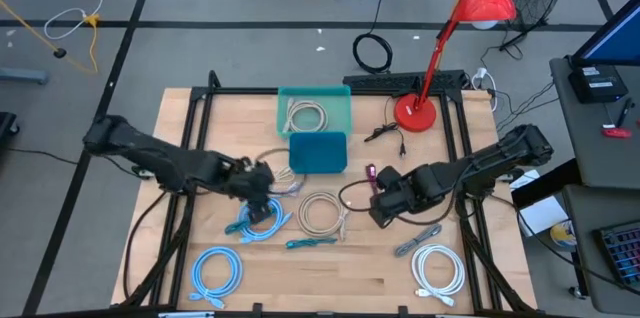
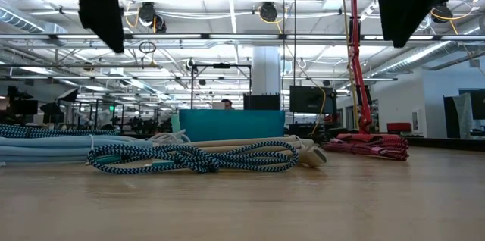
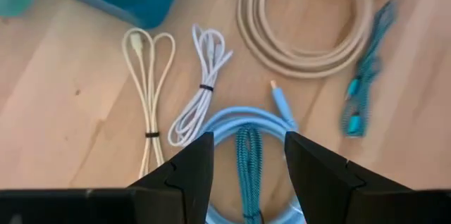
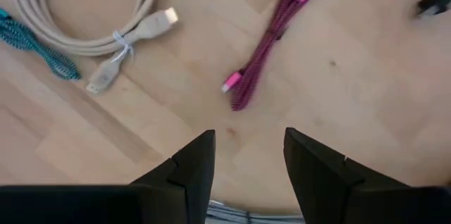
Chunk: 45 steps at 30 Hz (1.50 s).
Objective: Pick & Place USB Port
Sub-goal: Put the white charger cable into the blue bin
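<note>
**Both grippers hover, nothing held**

We see the teal cable (image 3: 247,160) on the blue coil, framed between the left gripper (image 3: 242,162) fingers: open, empty, apparently lined up to grasp. The right gripper (image 4: 242,157), open and empty, hangs near the pink cable (image 4: 266,39). The bin (image 1: 314,116) waits behind.

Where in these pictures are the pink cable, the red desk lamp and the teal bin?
pink cable (image 4: 264,44): right wrist view, middle of its braided length.
red desk lamp (image 1: 414,113): high view, on its round base.
teal bin (image 1: 315,95): high view, on its far rim.
</note>
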Available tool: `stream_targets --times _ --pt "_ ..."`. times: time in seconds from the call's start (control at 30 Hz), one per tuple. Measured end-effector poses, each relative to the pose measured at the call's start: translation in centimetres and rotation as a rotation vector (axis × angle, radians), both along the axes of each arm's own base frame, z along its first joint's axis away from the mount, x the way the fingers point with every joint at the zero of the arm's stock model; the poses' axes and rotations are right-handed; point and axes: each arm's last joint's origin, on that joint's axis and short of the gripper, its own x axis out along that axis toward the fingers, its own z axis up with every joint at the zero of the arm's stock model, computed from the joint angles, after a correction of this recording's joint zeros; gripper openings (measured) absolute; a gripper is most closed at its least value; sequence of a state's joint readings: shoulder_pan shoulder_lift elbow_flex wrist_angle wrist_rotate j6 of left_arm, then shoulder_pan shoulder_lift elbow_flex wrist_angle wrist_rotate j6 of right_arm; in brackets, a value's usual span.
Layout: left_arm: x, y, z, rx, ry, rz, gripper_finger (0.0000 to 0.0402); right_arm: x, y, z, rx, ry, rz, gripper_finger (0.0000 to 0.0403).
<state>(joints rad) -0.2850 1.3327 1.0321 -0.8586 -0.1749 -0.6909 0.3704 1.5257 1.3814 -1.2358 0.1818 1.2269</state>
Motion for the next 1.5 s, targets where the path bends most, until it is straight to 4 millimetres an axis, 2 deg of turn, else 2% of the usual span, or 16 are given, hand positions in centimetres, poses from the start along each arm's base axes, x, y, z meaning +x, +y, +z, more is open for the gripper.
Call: stream_targets --times 0.23,0.4,0.53,0.73,0.9,1.2,1.5 --pt "3.1 -0.7 -4.1 0.119 0.093 -0.116 0.0179 0.6 1.4 -0.1 0.025 -0.121 0.007 0.0162" --pt "4.2 -1.0 -6.5 0.182 0.165 -0.219 0.0179 0.9 2.1 0.1 0.046 -0.179 0.011 0.0162" --pt "4.8 -0.5 -7.8 0.237 0.214 -0.235 0.0179 1.0 2.5 0.2 0.042 -0.217 0.004 0.0162" --pt "5.3 1.0 -7.9 0.353 0.204 -0.165 0.0179 1.0 3.2 0.3 0.042 -0.254 0.009 0.0162" --pt "6.1 2.4 -7.8 0.203 0.167 -0.160 0.0179 1.2 3.2 0.3 0.051 -0.273 0.008 0.0162" --pt "6.1 2.5 -7.9 0.162 0.163 -0.187 0.0179 1.3 3.3 0.4 0.061 -0.289 -0.002 0.0162" --pt "5.2 2.7 -9.5 0.158 0.201 -0.174 0.0179 1.3 3.3 0.4 0.042 -0.300 -0.004 0.0162"
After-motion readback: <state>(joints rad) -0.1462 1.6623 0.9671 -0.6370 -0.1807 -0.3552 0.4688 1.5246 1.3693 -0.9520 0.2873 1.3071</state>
